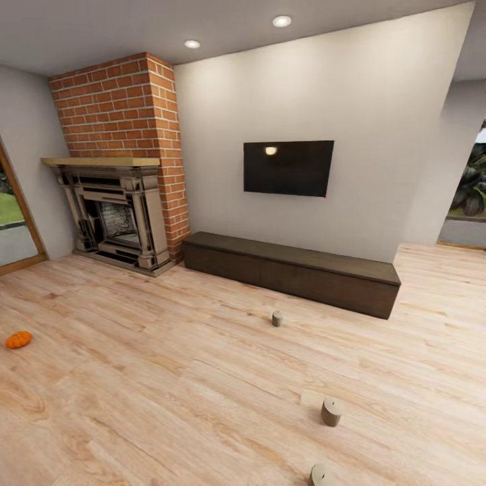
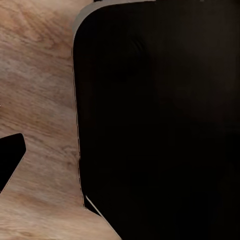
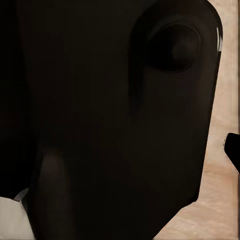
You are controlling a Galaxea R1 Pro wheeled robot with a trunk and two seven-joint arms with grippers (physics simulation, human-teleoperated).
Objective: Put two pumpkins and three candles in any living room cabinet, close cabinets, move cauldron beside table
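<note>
A long, low dark-brown cabinet (image 1: pixel 290 273) stands against the far wall under the TV, all its fronts shut. Three stubby grey-beige candles stand on the wood floor: one (image 1: pixel 277 318) in front of the cabinet, one (image 1: pixel 331 412) nearer me, and one (image 1: pixel 318 475) at the bottom edge of the head view. One orange pumpkin (image 1: pixel 19 339) lies on the floor at far left. The cauldron and the table are out of view. Each wrist view faces a large black robot part over the floor, with a small black tip (image 2: pixel 11 157) (image 3: pixel 233 150) at the picture's edge.
A brick fireplace (image 1: pixel 121 202) with a stone surround stands left of the cabinet. A black TV (image 1: pixel 288 167) hangs on the wall. Glass doors open at far left (image 1: pixel 13 223) and far right (image 1: pixel 469 202). Wood floor stretches between me and the cabinet.
</note>
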